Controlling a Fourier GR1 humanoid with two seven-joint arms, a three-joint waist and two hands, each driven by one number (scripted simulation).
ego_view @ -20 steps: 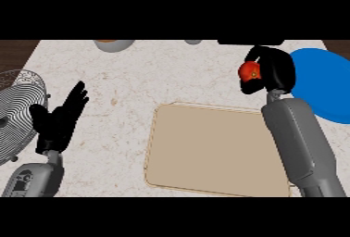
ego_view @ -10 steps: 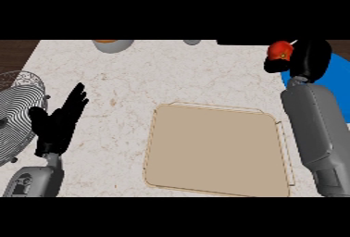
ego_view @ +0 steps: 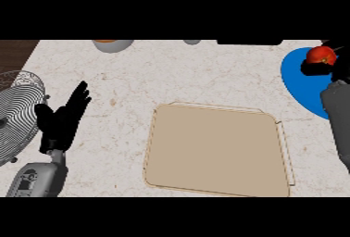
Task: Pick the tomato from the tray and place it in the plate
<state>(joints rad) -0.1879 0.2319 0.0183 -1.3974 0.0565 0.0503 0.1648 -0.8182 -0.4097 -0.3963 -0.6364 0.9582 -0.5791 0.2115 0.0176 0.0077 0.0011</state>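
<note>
The red tomato is at the upper right, over the blue plate, which is cut off by the right edge. My right hand is curled around the tomato, and only part of the hand shows. The beige tray lies in the middle of the counter with nothing on it. My left hand rests open at the left, fingers pointing up.
A wire basket sits at the left edge beside my left hand. A grey bowl with an orange inside and a small grey object stand along the back edge. Marble counter shows between tray and basket.
My right hand has carried the tomato to the right and away from the tray, until it is over the blue plate. The left hand has stayed still.
</note>
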